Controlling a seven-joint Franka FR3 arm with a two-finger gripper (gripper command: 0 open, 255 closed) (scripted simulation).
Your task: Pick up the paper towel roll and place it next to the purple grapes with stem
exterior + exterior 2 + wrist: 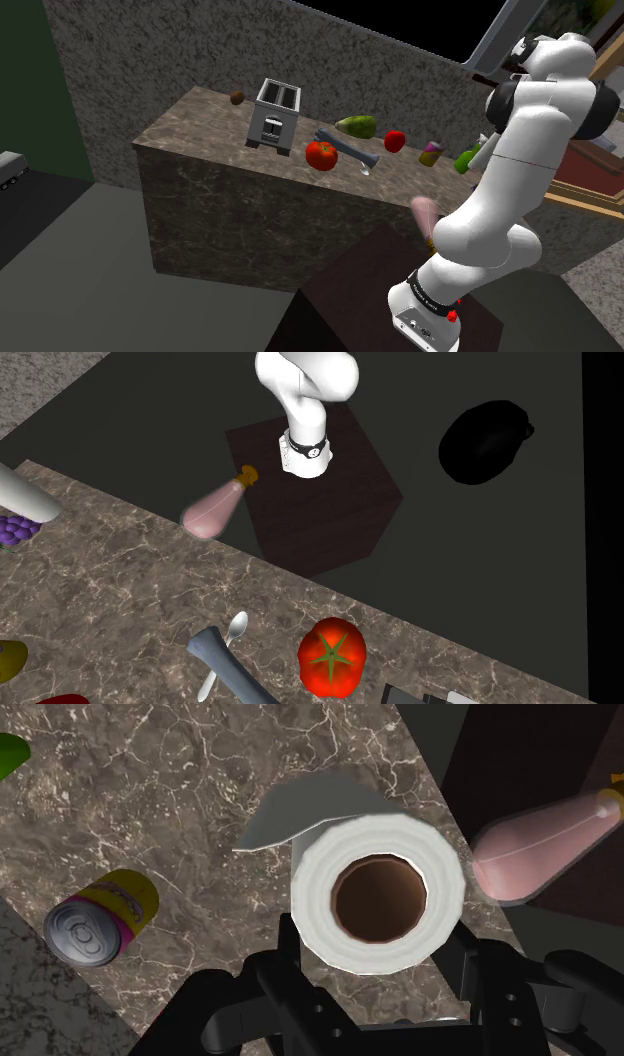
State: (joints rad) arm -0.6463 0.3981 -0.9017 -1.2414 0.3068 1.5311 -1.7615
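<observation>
Claw (376,944) grips the paper towel roll (320,874) by its soft sides, so it may squash and slip before reaching the purple grapes (14,530), left edge of the second exterior view.

You're seeing the white paper towel roll (312,889) end-on, brown core open, loose sheet hanging; purple grapes (15,530) sit near it.

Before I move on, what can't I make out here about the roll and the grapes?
- Purple grapes: in the second exterior view, cut off by the left edge, so stem and full extent are unknown.
- Paper towel roll: seen end-on in the wrist view; its own top hides its base, so whether it touches the counter cannot be told.
- Gap between roll and grapes: in the shoulder view, the arm covers that end of the counter.
</observation>
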